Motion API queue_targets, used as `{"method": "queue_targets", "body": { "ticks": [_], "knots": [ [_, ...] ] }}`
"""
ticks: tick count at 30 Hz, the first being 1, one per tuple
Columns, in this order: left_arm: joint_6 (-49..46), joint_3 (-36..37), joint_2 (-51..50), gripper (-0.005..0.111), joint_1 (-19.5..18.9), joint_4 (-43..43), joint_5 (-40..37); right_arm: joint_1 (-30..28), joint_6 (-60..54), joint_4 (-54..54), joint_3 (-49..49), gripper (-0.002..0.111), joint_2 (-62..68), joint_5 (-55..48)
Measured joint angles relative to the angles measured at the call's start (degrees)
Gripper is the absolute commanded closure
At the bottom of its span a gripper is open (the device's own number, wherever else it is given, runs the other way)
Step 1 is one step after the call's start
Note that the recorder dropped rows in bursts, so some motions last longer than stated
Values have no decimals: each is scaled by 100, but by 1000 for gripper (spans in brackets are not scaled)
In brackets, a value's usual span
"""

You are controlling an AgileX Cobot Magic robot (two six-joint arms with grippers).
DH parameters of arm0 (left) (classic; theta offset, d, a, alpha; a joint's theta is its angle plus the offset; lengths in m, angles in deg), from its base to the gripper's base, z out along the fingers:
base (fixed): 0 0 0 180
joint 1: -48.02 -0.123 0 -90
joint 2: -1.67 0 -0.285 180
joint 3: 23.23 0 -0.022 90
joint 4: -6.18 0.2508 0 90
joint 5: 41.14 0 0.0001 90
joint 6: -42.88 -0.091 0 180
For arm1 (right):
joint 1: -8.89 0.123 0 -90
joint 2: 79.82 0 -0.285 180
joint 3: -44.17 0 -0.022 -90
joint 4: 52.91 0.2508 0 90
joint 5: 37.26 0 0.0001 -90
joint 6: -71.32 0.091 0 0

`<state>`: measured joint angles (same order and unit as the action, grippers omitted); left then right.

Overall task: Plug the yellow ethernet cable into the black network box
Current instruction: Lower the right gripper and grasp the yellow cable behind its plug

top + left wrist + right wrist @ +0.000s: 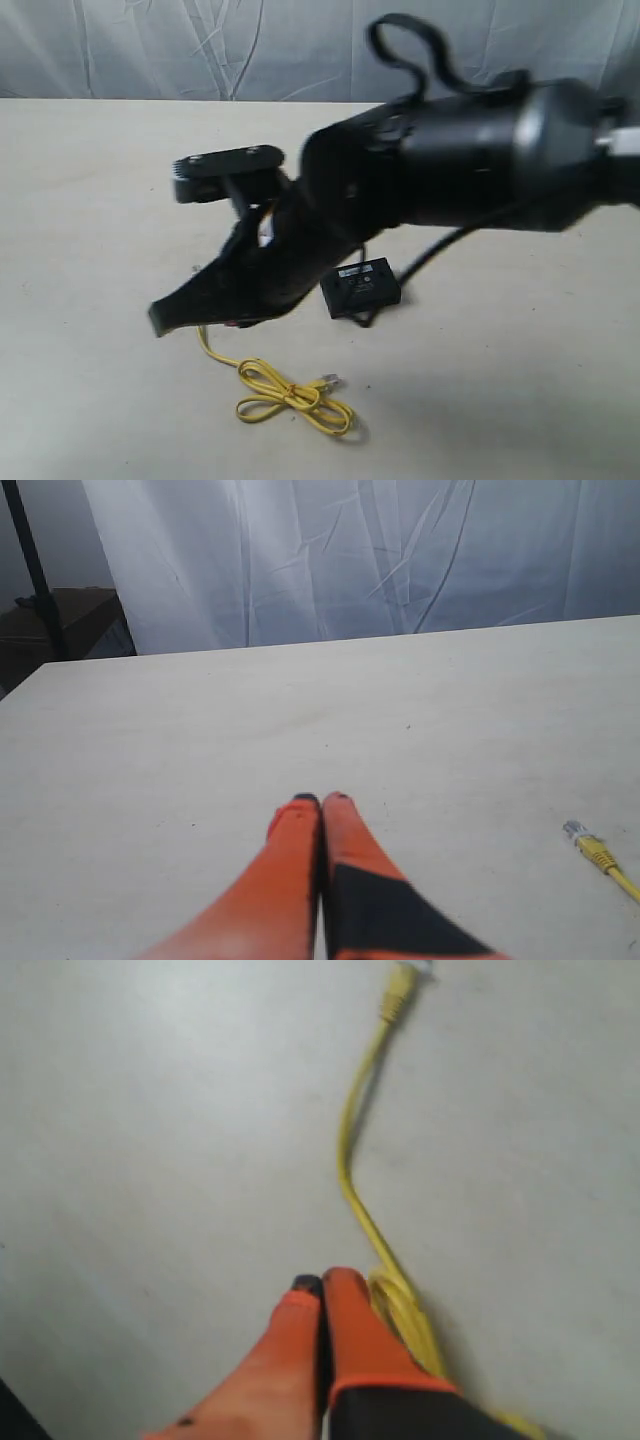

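Two shut tight & empty: we see left end effector (321,799) over tabletop (300,710), right end effector (321,1280) just beside yellow ethernet cable (350,1175); black network box (361,286) lies nearby.

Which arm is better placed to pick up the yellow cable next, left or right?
Probably right. The right gripper, closed, sits close beside the yellow cable; the left gripper has only a plug off to its side. The right would need to open first.
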<state>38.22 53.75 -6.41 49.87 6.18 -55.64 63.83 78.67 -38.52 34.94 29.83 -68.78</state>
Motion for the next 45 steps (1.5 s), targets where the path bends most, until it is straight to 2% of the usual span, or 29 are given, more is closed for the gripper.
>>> {"method": "queue_targets", "body": {
  "ticks": [4, 7, 12, 16, 18, 23, 25, 33, 35, 40, 42, 45],
  "knots": [
    [0, 0, 0, 107, 0, 0, 0, 111, 134, 557, 599, 109, 1013, 417],
    [0, 0, 0, 107, 0, 0, 0, 111, 350, 567, 1225, 109, 1478, -104],
    [0, 0, 0, 107, 0, 0, 0, 329, 2155, -1347, 3395, 109, 2579, -1854],
    [0, 0, 0, 107, 0, 0, 0, 343, 2994, -2057, 4091, 108, 3183, -2304],
    [0, 0, 0, 107, 0, 0, 0, 343, 3239, -2370, 4121, 100, 3242, -2370],
    [0, 0, 0, 107, 0, 0, 0, 343, 3445, -2588, 4121, 70, 3328, -2453],
    [0, 0, 0, 107, 0, 0, 0, 343, 3456, -2591, 4121, 67, 3367, -2428],
    [0, 0, 0, 107, 0, 0, 0, 343, 3634, -2567, 4143, 68, 3452, -2222],
    [0, 0, 0, 107, 0, 0, 0, 343, 3649, -2579, 4143, 71, 3488, -2210],
    [0, 0, 0, 107, 0, 0, 0, 343, 3649, -2501, 4143, 93, 3571, -2210],
    [0, 0, 0, 107, 0, 0, 0, 343, 3657, -2485, 4143, 106, 3580, -2201],
    [0, 0, 0, 107, 0, 0, 0, 343, 3643, -2469, 4143, 109, 3595, -2225]
  ]
}}
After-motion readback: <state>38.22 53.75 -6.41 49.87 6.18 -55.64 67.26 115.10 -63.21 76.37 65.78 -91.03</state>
